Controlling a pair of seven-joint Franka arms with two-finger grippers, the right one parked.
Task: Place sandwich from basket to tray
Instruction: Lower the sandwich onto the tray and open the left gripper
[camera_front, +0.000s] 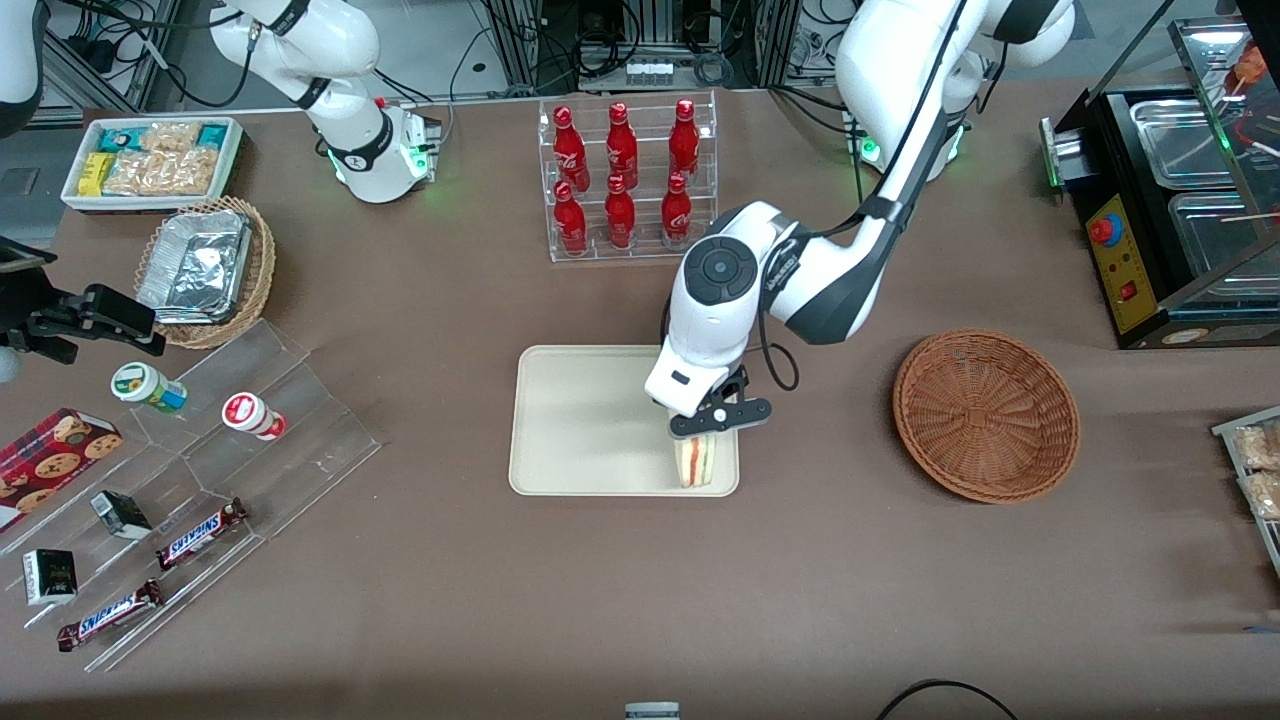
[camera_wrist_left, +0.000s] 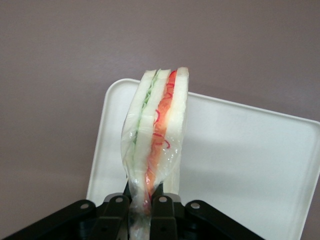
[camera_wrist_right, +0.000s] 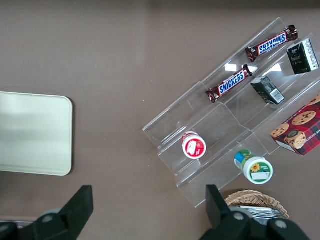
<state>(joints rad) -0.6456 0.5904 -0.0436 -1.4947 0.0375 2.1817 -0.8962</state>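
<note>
Front view | fingers (camera_front: 712, 418) pinching sandwich (camera_front: 699, 459) over tray (camera_front: 580, 420) | SNICKERS bars (camera_front: 200, 532)

Even overhead light fills your front view; the table (camera_front: 400, 600) shows soft, short shadows, one beside the basket (camera_front: 986, 415). Glare flares on the foil containers (camera_front: 195, 268). The gripper (camera_front: 712, 421) hangs over the tray (camera_front: 560, 420), with sandwich (camera_wrist_left: 157, 135) film glinting. The tray's surface looks washed out, and the fingers (camera_wrist_left: 162, 212) are sharp.
</note>
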